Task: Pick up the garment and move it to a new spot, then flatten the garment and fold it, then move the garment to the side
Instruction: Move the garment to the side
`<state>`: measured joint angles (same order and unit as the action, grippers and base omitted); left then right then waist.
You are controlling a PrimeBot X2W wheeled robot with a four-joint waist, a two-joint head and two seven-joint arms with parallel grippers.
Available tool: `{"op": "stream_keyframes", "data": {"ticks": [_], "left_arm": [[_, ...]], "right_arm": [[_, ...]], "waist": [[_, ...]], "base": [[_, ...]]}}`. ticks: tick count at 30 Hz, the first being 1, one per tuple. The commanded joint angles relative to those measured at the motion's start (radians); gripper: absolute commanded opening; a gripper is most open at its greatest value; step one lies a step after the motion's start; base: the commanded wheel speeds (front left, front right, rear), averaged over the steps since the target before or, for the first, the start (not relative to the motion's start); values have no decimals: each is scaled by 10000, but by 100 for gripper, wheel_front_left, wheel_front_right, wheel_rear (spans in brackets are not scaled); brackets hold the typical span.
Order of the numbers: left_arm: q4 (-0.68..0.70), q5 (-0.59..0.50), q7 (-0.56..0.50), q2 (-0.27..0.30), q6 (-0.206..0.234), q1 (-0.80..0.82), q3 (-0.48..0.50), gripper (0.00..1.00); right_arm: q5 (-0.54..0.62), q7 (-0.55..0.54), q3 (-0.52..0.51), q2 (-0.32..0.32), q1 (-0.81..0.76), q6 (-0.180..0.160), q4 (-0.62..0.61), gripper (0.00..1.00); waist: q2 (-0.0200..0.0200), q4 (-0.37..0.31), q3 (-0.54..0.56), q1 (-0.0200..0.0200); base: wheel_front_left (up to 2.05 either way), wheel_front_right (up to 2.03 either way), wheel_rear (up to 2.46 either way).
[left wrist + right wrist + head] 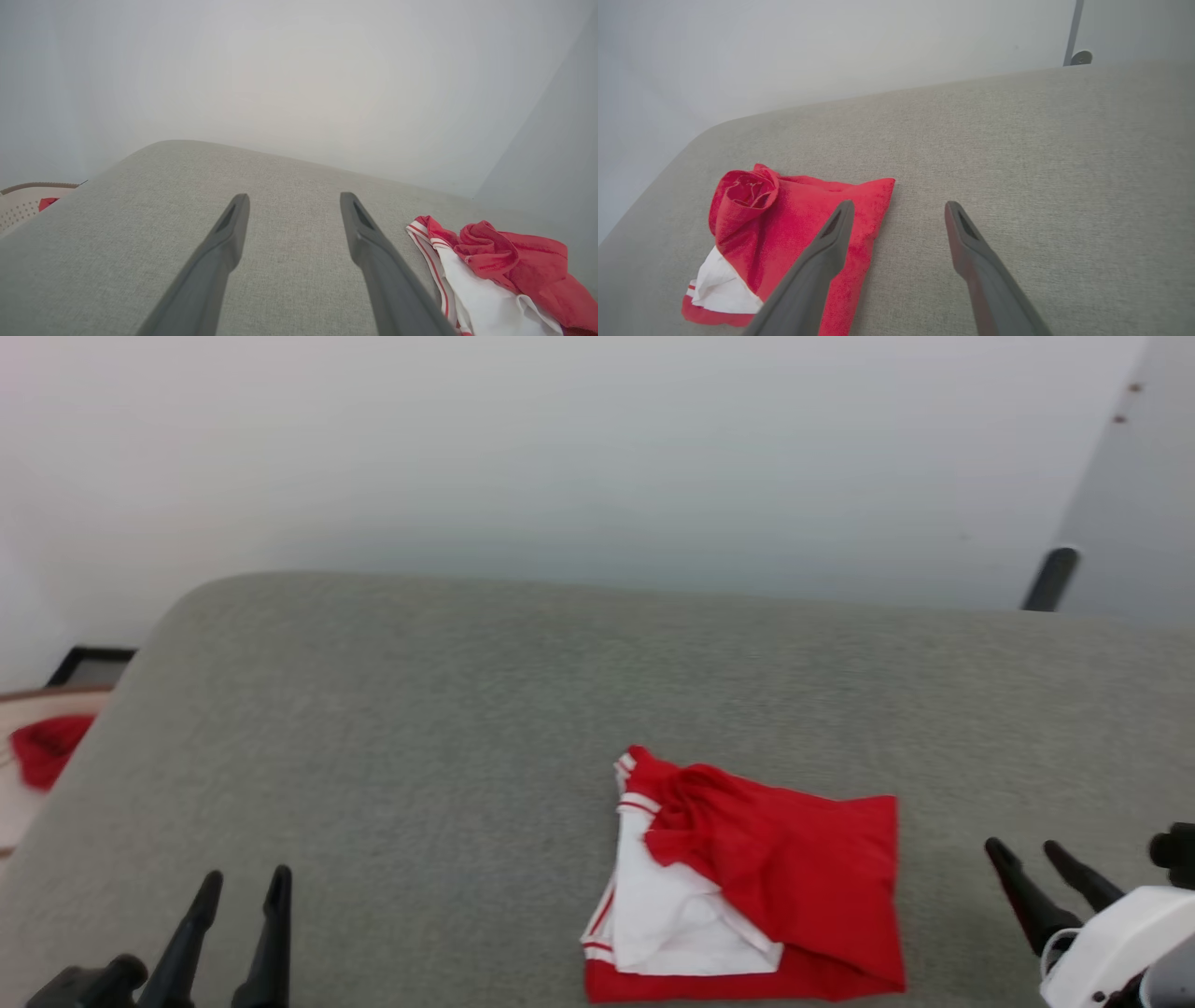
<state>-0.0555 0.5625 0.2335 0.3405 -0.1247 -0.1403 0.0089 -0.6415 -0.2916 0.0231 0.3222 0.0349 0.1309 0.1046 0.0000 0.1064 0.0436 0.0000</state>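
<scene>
The garment point(756, 887) lies in a folded bundle on the grey surface point(420, 728), red cloth over a white sleeve with red stripe trim, a rumpled bunch at its far left corner. It also lies at the lower right of the left wrist view point(495, 275) and at the lower left of the right wrist view point(784, 233). My left gripper point(245, 885) is open at the lower left, well apart from it point(294, 200). My right gripper point(1027, 849) is open just right of the bundle, holding nothing point(899, 207).
A pale perforated basket point(23, 205) with red cloth point(47, 747) in it stands off the surface's left edge. A white wall rises behind. A dark post point(1050, 579) stands at the far right. Bare grey surface stretches left of and beyond the garment.
</scene>
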Motion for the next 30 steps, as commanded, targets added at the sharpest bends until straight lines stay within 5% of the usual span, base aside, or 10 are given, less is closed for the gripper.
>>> {"op": "stream_keyframes", "data": {"ticks": [1, 13, 26, 27, 28, 30], "left_arm": [[17, -47, -4, -3, -67, 122, -47, 100], [-288, 60, 124, -346, -72, 733, -542, 100], [-706, 287, 271, -611, -67, 1277, -854, 100], [-738, 304, 275, -624, -68, 1309, -869, 100], [-762, 336, 284, -638, -69, 1343, -879, 100], [-806, 362, 289, -654, -71, 1413, -910, 100]], "right_arm": [[-38, -117, 44, -38, 126, -4, 37, 100], [464, -2496, -447, -431, 756, -4, 567, 100], [1507, -5123, -1425, -1652, 1392, -4, 827, 100], [1444, -5282, -1355, -1714, 1428, -3, 837, 40], [1369, -5360, -1347, -1764, 1505, -4, 818, 0], [1338, -5604, -1254, -1725, 1596, -4, 806, 0]], "waist": [[0, 604, -220, 0], [0, 1532, -1129, 0], [0, 1812, -1776, 0], [0, 1817, -1794, 0], [0, 1819, -1810, 0], [0, 1822, -1830, 0]], "base": [[0, 0, 0], [0, 0, 0], [0, 0, 0], [0, 0, 0], [0, 0, 0], [0, 0, 0]]}}
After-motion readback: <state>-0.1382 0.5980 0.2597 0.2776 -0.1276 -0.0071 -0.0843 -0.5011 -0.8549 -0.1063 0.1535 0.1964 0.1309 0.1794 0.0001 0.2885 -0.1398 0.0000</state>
